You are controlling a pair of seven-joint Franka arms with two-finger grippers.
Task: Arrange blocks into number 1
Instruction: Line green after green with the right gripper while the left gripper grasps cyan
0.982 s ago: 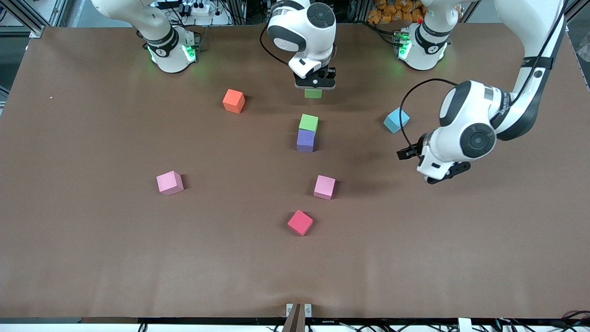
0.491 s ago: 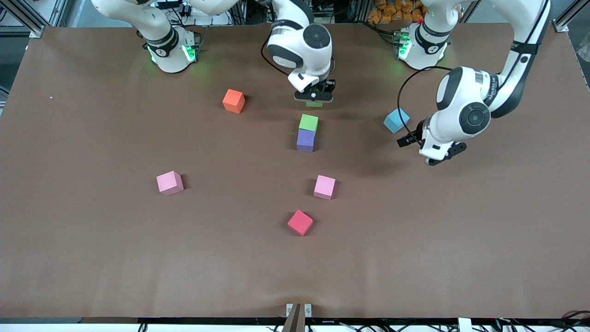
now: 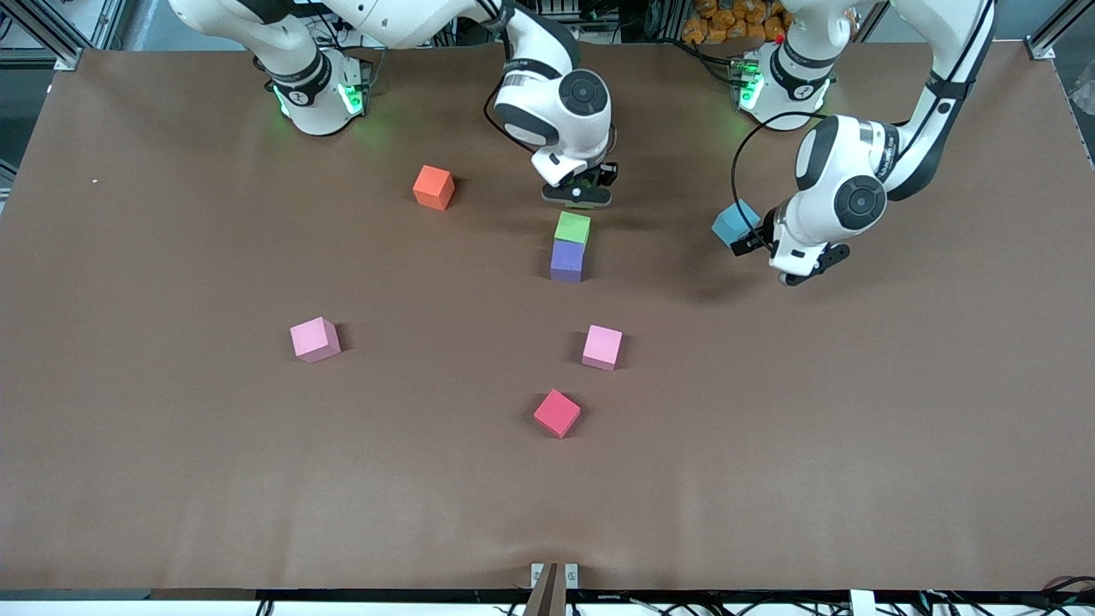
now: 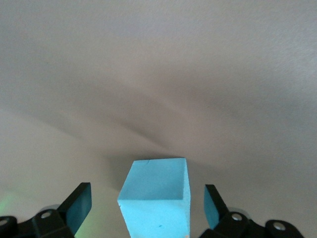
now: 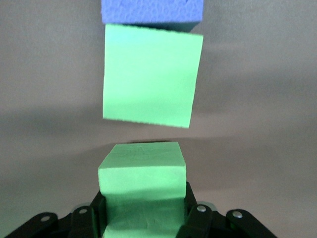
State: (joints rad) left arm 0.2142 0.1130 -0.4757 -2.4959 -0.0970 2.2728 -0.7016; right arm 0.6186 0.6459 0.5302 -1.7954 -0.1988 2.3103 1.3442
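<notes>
A green block (image 3: 572, 228) touches a purple block (image 3: 567, 260) in a short line mid-table. My right gripper (image 3: 578, 195) is shut on a second green block (image 5: 141, 188), held low just beside the lying green block (image 5: 151, 77), at the robots' end of the line, with a small gap. The purple block (image 5: 151, 11) lies past it. My left gripper (image 3: 748, 240) is open above the light blue block (image 3: 734, 222); its fingers (image 4: 79, 206) stand apart from the light blue block (image 4: 156, 198) on either side.
An orange block (image 3: 434, 187) lies toward the right arm's end. Nearer the front camera lie a pink block (image 3: 315, 339), another pink block (image 3: 602, 346) and a red block (image 3: 557, 412). The brown table (image 3: 855, 428) spreads wide around them.
My right gripper has come down with its green block toward the lying green block. My left arm has swung over to the light blue block and is still coming down over it.
</notes>
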